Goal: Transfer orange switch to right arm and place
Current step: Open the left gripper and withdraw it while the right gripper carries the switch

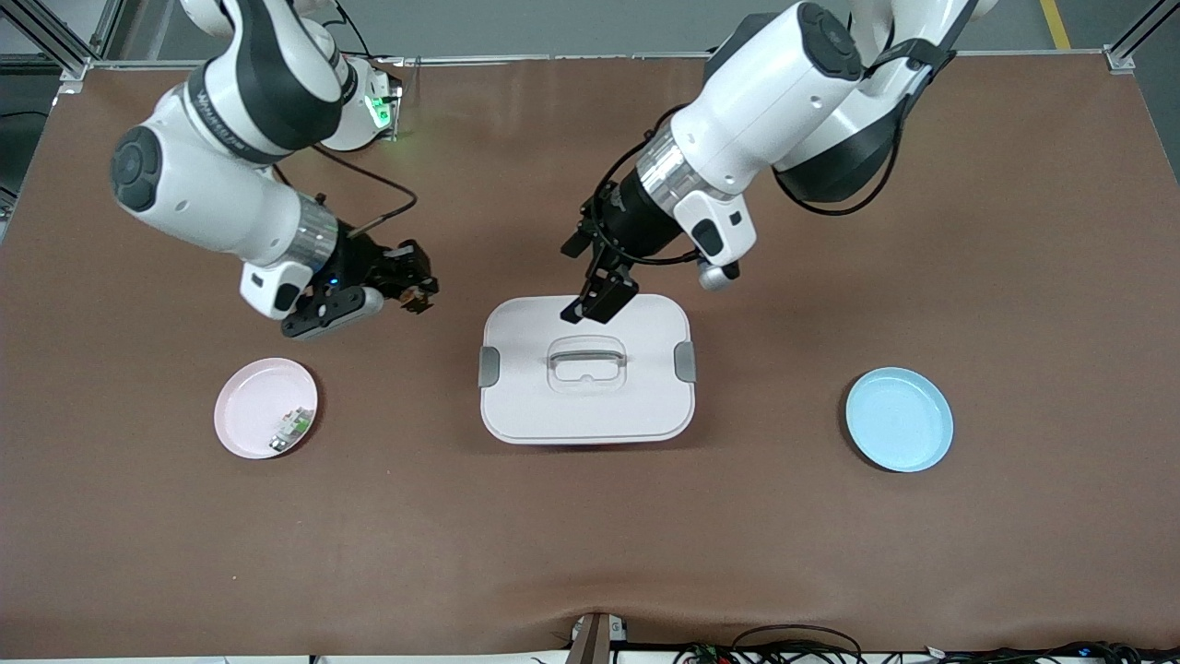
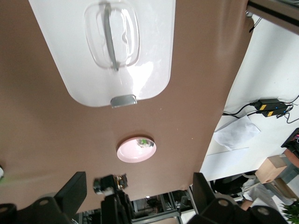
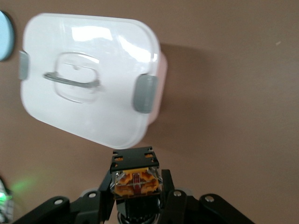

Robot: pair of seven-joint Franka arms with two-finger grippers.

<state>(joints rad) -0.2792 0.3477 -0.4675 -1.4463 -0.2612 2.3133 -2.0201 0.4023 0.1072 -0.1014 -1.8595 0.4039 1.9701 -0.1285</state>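
The orange switch (image 1: pixel 419 297) is a tiny black block with an orange patch. It sits clamped between the fingers of my right gripper (image 1: pixel 411 281), which holds it up over bare table between the pink plate (image 1: pixel 247 406) and the white lidded box (image 1: pixel 553 406). In the right wrist view the switch (image 3: pixel 135 178) fills the shut jaws of the right gripper (image 3: pixel 136 186). My left gripper (image 1: pixel 595 300) is open and empty over the box's edge nearest the robots. In the left wrist view its fingers (image 2: pixel 74 189) stand wide apart, with the switch (image 2: pixel 113 183) farther off.
The pink plate holds a small white-and-green component (image 1: pixel 293 426) toward the right arm's end. A blue plate (image 1: pixel 899 420) lies toward the left arm's end. The white box has a grey handle (image 1: pixel 586 355) and grey side clips.
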